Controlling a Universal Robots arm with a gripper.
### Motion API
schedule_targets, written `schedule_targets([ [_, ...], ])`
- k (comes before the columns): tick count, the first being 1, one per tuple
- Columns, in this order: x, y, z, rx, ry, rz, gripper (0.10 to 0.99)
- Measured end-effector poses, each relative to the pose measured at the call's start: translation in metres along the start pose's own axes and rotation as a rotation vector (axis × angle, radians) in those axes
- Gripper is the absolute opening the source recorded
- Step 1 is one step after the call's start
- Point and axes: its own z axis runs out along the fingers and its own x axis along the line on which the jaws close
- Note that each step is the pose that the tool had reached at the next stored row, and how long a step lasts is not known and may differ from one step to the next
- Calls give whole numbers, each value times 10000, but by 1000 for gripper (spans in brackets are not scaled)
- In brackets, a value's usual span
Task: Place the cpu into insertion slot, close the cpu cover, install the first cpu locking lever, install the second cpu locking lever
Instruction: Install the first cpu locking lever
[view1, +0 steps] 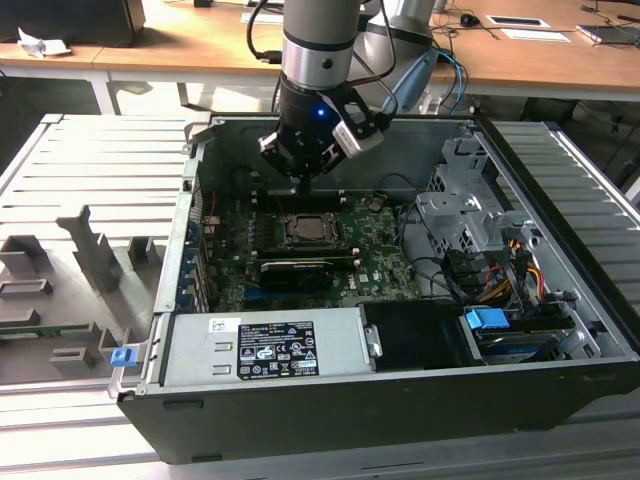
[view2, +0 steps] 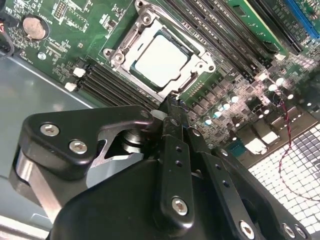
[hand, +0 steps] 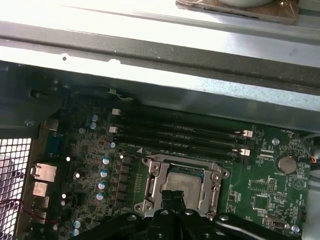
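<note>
The cpu (view2: 161, 60) is a pale square chip lying flat in the insertion slot (view2: 123, 79) on the green board, and it also shows in the first wrist view (hand: 184, 181). The silver cpu cover (view2: 197, 50) lies down around it, framing the chip in its window. My gripper (view2: 171, 106) hangs just above the socket's edge with its thin black fingers pressed together and nothing between them. In the exterior view the gripper (view1: 304, 186) is over the far side of the socket (view1: 303, 230). I cannot tell how the locking levers stand.
Black memory slots (hand: 180, 132) run beside the socket. The case wall (hand: 160, 75) rises close behind. A power supply (view1: 265, 345) lies at the case front, and a drive cage with cables (view1: 480, 250) is on the exterior view's right. A grey fixture tray (view1: 70, 270) is at its left.
</note>
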Motion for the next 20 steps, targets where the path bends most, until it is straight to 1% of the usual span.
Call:
schedule_targets([
  [6, 0, 0, 0, 8, 20, -326, 106],
  [9, 0, 0, 0, 24, 63, -1011, 106],
  [20, 0, 0, 0, 39, 102, -1620, 106],
])
